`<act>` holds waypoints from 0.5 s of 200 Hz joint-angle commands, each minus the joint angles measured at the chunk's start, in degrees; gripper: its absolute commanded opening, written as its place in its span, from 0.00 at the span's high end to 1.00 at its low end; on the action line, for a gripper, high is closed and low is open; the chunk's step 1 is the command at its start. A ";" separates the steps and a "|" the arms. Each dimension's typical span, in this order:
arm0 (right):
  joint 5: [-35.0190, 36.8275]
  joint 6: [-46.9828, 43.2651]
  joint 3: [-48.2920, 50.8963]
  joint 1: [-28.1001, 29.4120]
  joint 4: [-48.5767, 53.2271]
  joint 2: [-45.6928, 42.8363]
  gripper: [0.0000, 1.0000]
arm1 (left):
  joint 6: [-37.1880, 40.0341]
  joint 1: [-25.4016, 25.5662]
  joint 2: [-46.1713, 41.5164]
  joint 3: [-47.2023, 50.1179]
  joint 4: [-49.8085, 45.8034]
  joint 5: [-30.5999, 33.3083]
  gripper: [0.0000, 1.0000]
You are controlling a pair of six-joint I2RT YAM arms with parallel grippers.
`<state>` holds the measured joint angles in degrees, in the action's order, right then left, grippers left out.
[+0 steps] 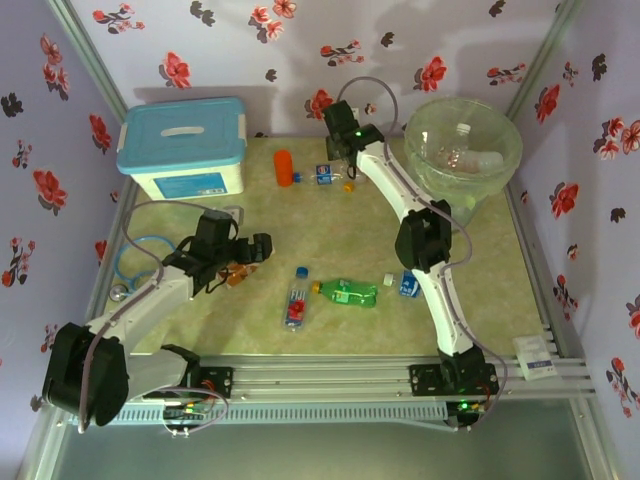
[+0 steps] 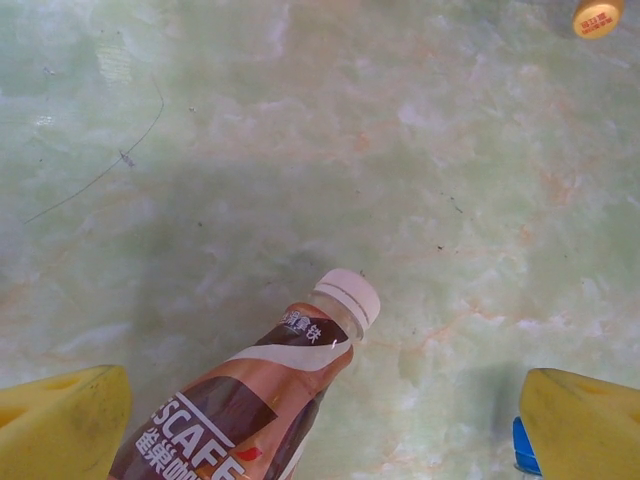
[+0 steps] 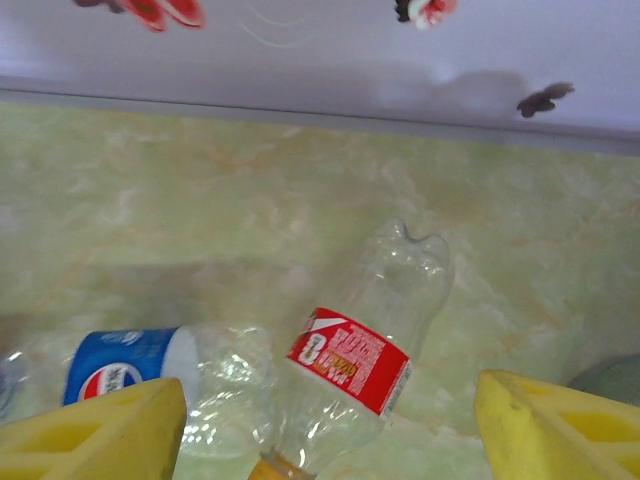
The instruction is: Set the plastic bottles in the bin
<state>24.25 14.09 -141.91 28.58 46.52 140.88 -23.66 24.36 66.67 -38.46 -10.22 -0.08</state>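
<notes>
Holding clear bottles (image 1: 472,156): bin (image 1: 424,165) | white box (image 1: 186,182): closed

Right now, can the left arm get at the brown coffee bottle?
Probably yes. The left gripper is open, the brown coffee bottle lies between its fingers on the table, and nothing covers it.

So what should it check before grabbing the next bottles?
1. Left pincer open: ok.
2. Brown plastic coffee bottle with white cap lying between its jaws: ok.
3. Right pincer open over clear red-labelled plastic bottle: ok.
4. Clear blue-labelled plastic bottle out of that grab's way: not ok, it lies close alongside.
5. Round pale-green translucent bin has room: ok.
</notes>
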 commanded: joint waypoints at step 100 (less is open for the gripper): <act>0.05 7.55 2.12 -2.90 -1.74 6.67 0.24 | 0.02 -0.52 1.07 -0.83 -0.02 -0.91 0.00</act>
<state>25.06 19.25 -141.01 26.13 44.80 146.61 -23.66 24.34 67.55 -38.46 -10.28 -0.25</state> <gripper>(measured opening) 0.762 0.995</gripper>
